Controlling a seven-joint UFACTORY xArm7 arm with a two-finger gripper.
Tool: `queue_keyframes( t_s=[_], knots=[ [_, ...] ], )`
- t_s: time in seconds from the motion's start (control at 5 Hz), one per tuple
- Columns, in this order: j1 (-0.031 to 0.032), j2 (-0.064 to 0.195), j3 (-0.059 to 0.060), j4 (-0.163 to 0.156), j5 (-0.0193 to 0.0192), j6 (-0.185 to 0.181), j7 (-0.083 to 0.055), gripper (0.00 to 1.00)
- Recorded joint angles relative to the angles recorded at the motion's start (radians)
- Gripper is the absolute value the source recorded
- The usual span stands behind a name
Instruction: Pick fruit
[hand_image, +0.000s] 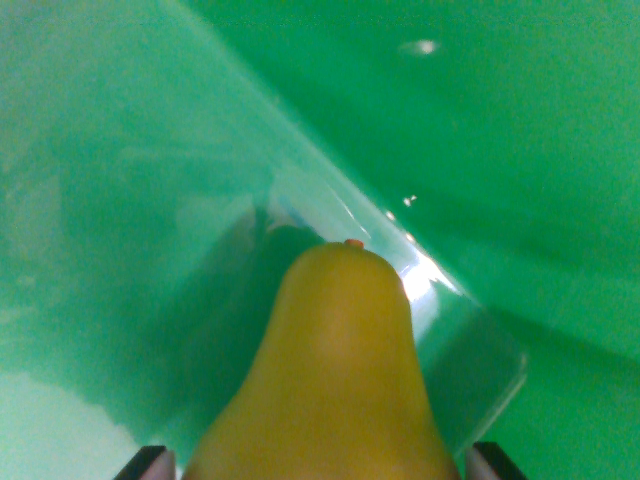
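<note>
a yellow pear (335, 375) sits between the gripper (320, 462) fingertips above a clear container (470, 350) on green cloth (520, 150); grasp apparently made, firmness unclear; lifting away seemingly remains

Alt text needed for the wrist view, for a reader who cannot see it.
A yellow-brown pear fills the lower centre, narrow end up, between the two dark end effector fingertips at the bottom corners. Behind it lies a clear plastic container on a green surface.

Yellow-ochre pear (335, 380) with a tiny orange tip, clear glossy container (200, 200), plain green surface (540, 150).
</note>
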Motion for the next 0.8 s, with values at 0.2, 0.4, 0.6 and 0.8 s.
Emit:
queue_keyframes(
  t_s=[0.2,0.4,0.6,0.8],
  knots=[
    [0.0006,-0.011,0.000,0.013,0.0011,0.024,-0.003,1.00],
    [0.0006,-0.011,0.000,0.013,0.0011,0.024,-0.003,1.00],
    [0.0013,-0.025,0.001,0.029,0.0026,0.054,-0.008,1.00],
    [0.0013,-0.025,0.001,0.029,0.0026,0.054,-0.008,1.00]
  ],
)
